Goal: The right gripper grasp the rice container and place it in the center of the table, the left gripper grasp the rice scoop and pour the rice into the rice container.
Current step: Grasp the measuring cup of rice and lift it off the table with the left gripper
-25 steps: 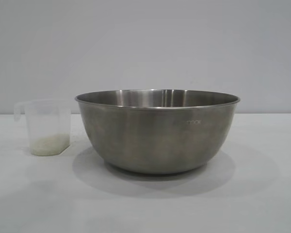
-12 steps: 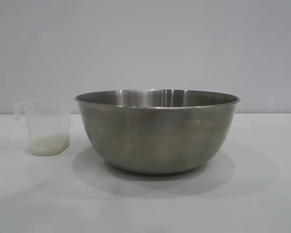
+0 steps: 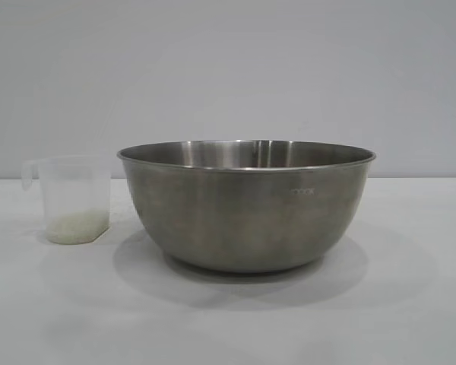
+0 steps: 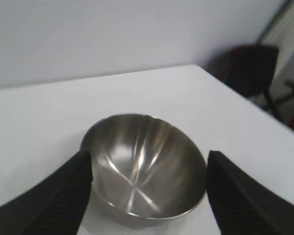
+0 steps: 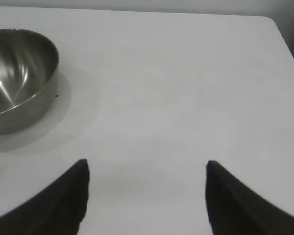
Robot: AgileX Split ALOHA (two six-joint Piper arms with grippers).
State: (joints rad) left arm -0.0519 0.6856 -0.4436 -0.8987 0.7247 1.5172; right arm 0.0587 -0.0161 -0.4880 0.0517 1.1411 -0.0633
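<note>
The rice container (image 3: 247, 205), a wide steel bowl, stands on the white table (image 3: 410, 304) near its middle. To its left stands the rice scoop (image 3: 70, 190), a frosted plastic cup with its handle turned away from the bowl. A low layer of rice (image 3: 77, 226) lies in its bottom. Neither gripper shows in the exterior view. My left gripper (image 4: 148, 152) hangs open above the table, with the empty rice container (image 4: 144, 166) seen farther off between its fingers. My right gripper (image 5: 147, 162) is open over bare table, the rice container (image 5: 14, 73) well off to one side.
A plain grey wall backs the table. In the left wrist view a dark chair (image 4: 250, 68) stands beyond the table's edge. The table's rounded corner (image 5: 272, 22) shows in the right wrist view, with bare tabletop between it and the bowl.
</note>
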